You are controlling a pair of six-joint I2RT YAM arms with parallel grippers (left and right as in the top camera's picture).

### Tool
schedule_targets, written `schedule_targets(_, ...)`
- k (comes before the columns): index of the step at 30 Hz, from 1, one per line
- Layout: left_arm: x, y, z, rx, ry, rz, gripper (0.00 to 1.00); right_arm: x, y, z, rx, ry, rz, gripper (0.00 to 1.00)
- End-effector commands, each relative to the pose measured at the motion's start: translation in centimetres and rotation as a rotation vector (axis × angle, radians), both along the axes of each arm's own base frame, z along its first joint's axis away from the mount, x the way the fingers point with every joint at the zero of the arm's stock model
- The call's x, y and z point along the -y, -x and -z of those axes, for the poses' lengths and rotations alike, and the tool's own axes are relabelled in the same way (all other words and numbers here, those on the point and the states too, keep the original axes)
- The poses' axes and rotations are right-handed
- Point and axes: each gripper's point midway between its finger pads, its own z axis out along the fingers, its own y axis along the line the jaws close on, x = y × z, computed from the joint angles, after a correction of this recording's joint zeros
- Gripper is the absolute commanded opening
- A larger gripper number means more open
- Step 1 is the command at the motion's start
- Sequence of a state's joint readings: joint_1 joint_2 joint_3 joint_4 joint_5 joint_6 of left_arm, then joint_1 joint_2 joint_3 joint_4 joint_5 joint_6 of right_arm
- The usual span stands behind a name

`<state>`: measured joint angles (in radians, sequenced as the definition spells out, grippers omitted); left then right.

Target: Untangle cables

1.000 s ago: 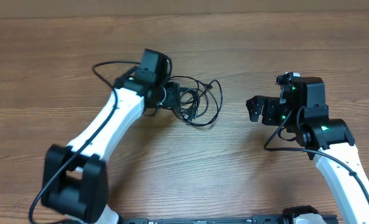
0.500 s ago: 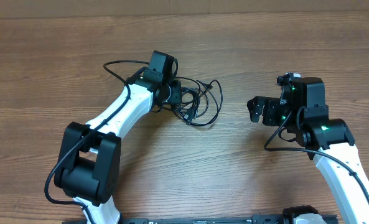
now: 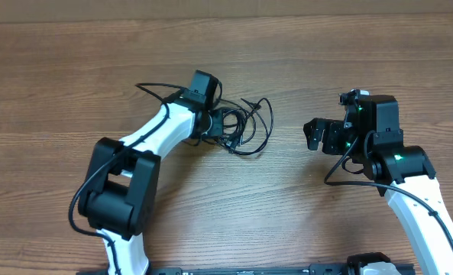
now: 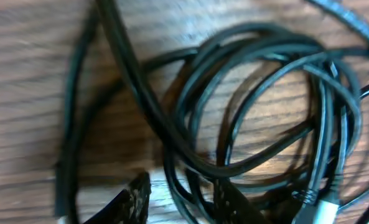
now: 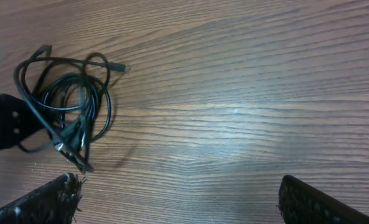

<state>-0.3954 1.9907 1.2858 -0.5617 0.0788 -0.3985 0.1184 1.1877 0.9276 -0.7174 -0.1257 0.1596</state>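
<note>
The cables (image 3: 237, 130) are thin black wires in a loose tangled coil on the wooden table, centre left. My left gripper (image 3: 223, 122) sits at the coil's left edge. In the left wrist view the cables (image 4: 129, 71) fill the frame, a silver plug tip (image 4: 321, 208) shows at lower right, and the left gripper (image 4: 181, 200) is partly open with several strands lying between its fingertips (image 4: 133, 198). My right gripper (image 3: 316, 128) is wide open and empty, well right of the coil. In the right wrist view the cables (image 5: 66, 106) lie far left of its gripper (image 5: 181, 205).
The bare wood table (image 3: 302, 53) surrounds the coil. The left arm's own thicker black cable (image 3: 153, 88) loops out behind its wrist. A bare strip of table separates the coil from the right gripper.
The left arm has swung its elbow rightwards and its gripper has come down onto the coil. The coil has hardly shifted. The right arm has not moved.
</note>
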Motion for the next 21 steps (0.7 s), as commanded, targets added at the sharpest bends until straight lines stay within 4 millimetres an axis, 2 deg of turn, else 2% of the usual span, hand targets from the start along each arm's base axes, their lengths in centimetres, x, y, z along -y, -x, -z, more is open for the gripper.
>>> schedule_targets(1,1.1,0.3,0.8,-0.012,0.011,0.035,0.4,0.0,-0.6,-1.3,0.037,0.002,0.001,1.0)
schedule_targets(3,1.5,0.0,0.7,0.004,0.018,0.039,0.48,0.0,-0.6,-1.3,0.037,0.002,0.001,1.0)
schedule_targets(10,1.7,-1.1,0.3,0.051,0.024,0.034,0.47,0.0,-0.6,-1.3,0.036,0.002,0.001,1.0)
schedule_targets(14,1.5,-0.9,0.5,0.043,0.014,0.032,0.29,0.0,-0.6,-1.3,0.036,0.002,0.001,1.0)
schedule_targets(19,1.2,-0.5,0.8,0.027,-0.001,0.03,0.19,0.0,-0.6,-1.3,0.036,0.002,0.001,1.0)
schedule_targets(21,1.2,-0.6,0.8,0.028,-0.003,0.029,0.07,0.0,-0.6,-1.2,0.034,0.002,0.001,1.0)
